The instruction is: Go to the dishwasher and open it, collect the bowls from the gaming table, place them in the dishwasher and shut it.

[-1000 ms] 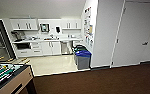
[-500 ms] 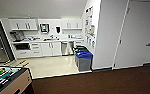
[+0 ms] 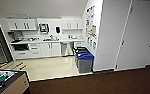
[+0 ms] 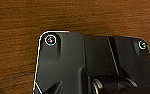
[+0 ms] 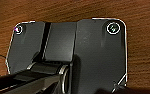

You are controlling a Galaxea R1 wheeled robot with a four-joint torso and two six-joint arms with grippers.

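Ahead of me is a kitchenette with white cabinets. The dishwasher is the silver-grey front under the counter, to the right of the white lower doors, and it stands closed. The bowls are out of view. Both wrist views look down on brown wood grain past the robot's own dark plates, so my arms hang low over the floor.
A blue-lidded bin and a green-lidded one stand against the white wall's end. A table-football table juts in nearby on the left. Pale kitchen flooring meets brown floor. A white door is on the right.
The whole head view has shifted as the camera moved. The kitchenette looks slightly nearer and the table-football table has slid toward the lower left corner.
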